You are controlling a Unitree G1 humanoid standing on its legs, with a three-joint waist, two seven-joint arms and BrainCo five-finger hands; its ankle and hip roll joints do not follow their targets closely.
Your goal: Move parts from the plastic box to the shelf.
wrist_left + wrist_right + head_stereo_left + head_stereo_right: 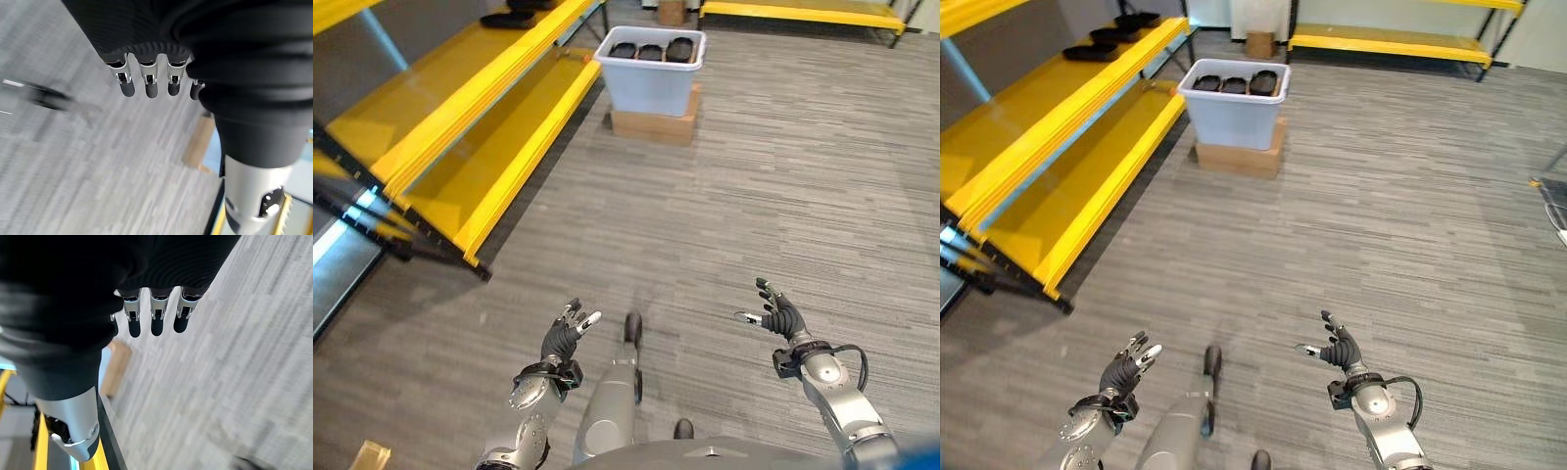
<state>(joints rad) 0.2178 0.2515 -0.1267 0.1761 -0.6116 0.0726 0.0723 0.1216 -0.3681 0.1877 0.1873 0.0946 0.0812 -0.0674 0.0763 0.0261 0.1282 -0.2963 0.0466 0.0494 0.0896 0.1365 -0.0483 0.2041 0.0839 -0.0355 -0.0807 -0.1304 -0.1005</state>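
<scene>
1. Shelf (460, 127), yellow and in at least three tiers, runs along the far left, well ahead of the left hand (564, 335) and off to its left. A few dark parts (1116, 34) lie on a middle tier at its far end.
2. Left hand is raised high over the grey floor (754, 176), fingers (126, 83) relaxed and spread, holding nothing. It is well apart from both the shelf and the box.
3. Plastic box (651, 73), pale and open-topped, stands far ahead of both hands, roughly between them in line and just beside the shelf's far end. It sits on a flat cardboard box (651, 125).
4. Black parts (651, 51) lie in a row inside the plastic box, showing at its top edge; three can be made out.
5. Right hand (781, 315) is held up over the floor, level with the left hand and well apart from it. Its fingers (156, 320) are loosely open with the thumb out to the side, and it holds nothing.
6. Second yellow shelf (1391, 41) runs along the far wall, well beyond the right hand.
</scene>
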